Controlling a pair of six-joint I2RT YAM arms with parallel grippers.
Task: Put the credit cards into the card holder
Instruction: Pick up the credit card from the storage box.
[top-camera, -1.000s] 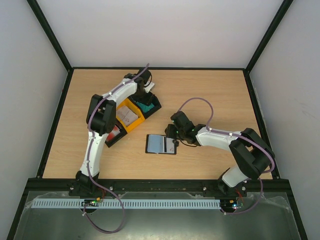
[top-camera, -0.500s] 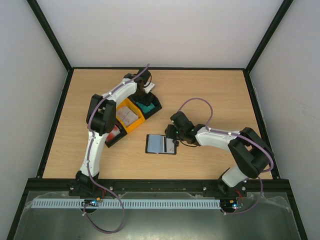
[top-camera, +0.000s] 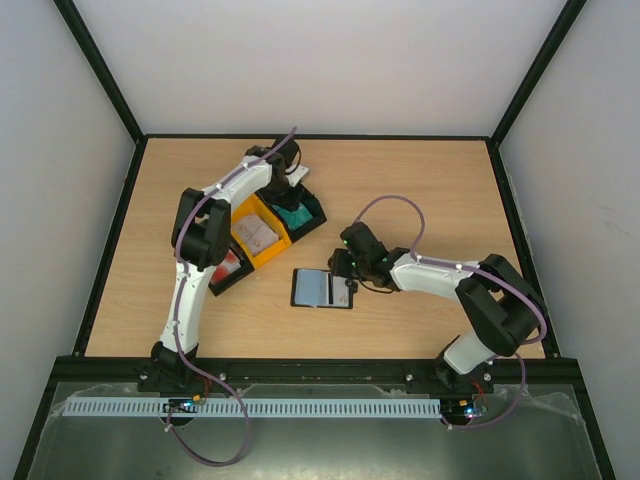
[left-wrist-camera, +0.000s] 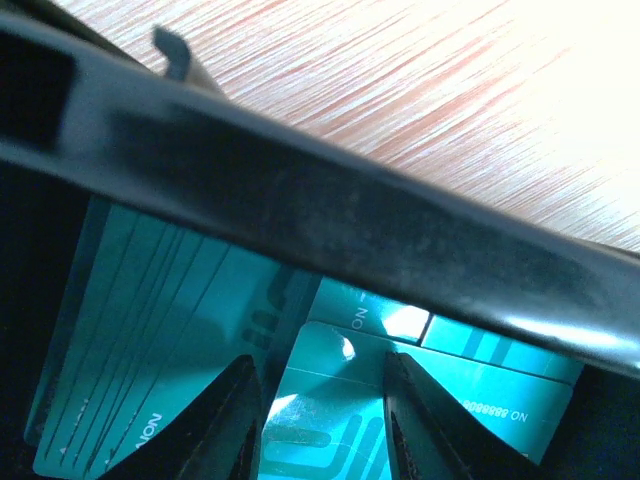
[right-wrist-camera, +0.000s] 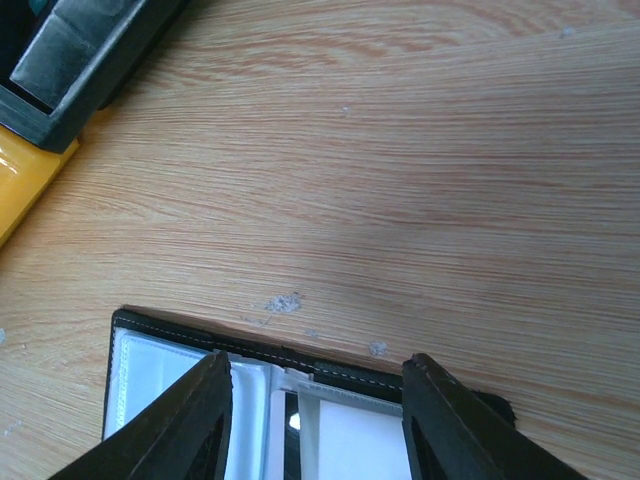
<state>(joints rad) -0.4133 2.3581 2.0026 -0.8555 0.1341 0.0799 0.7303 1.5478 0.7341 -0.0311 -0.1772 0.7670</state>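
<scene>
Several teal credit cards lie stacked in a black bin at the back left. My left gripper reaches down into that bin. In the left wrist view my left gripper has one finger by the left edge and the other over the middle of the top teal card, which sits slightly raised above the rest. The card holder lies open on the table centre, black with pale pockets. My right gripper hovers open at its right end. Its gripper straddles the holder's stitched far edge.
A yellow bin with grey-white cards and a black bin with red-and-white cards stand in a row left of the teal bin. The bin's black wall crosses the left wrist view. Bin corners show at the right wrist view's top left.
The left gripper's jaws have narrowed over the top teal card in the bin. The right arm has barely shifted over the card holder.
</scene>
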